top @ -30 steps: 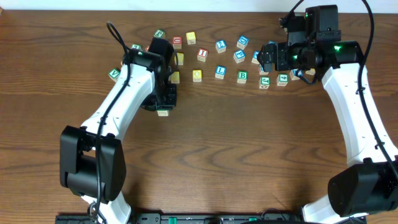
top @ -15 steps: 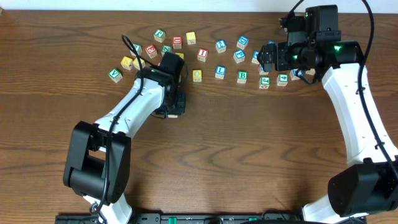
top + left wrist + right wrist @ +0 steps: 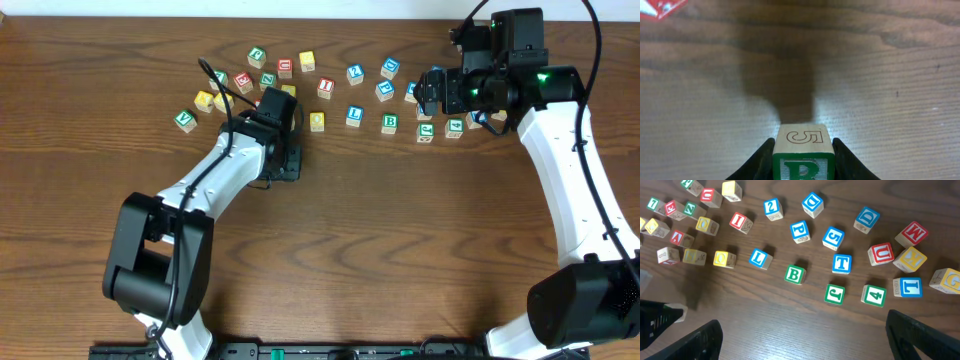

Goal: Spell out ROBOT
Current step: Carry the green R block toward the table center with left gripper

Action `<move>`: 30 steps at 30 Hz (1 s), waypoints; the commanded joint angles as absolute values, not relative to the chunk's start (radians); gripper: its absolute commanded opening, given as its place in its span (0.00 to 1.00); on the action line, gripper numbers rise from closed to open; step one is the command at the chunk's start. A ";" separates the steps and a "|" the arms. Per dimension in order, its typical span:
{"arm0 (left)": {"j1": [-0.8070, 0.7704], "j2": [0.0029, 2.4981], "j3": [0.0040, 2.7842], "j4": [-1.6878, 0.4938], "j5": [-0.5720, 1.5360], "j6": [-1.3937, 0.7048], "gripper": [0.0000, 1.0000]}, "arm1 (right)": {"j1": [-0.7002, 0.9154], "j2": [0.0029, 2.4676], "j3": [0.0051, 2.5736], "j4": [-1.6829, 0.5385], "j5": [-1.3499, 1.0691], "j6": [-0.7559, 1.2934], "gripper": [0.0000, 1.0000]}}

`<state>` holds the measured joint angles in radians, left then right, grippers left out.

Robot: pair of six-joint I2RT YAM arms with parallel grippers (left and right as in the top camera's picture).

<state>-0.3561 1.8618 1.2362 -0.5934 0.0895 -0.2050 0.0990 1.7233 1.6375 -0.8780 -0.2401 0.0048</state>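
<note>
- 1 cube, the green R cube [image 3: 803,159], sits clenched in the left hand [image 3: 284,166], which has slid rightward over the bench [image 3: 880,75].
- 0 letters look laid yet; R starts the word.
- Right hand [image 3: 802,332] hangs released, unmoved.

Dark wooden table [image 3: 790,330], cubes scattered across it: blue L [image 3: 760,258] left of centre, red M [image 3: 911,233] above yellow H [image 3: 912,260], red U [image 3: 881,254] just beside them, green 4 [image 3: 873,295] below.
</note>
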 commanded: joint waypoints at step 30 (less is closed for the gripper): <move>-0.356 1.933 1.277 -0.592 0.044 -0.177 0.55 | 0.093 1.721 1.654 -0.880 -0.253 -0.009 0.99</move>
<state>-0.3565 1.9430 1.2388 -0.5797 0.0532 -0.1825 0.0990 1.7233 1.6375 -0.8780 -0.2401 0.0048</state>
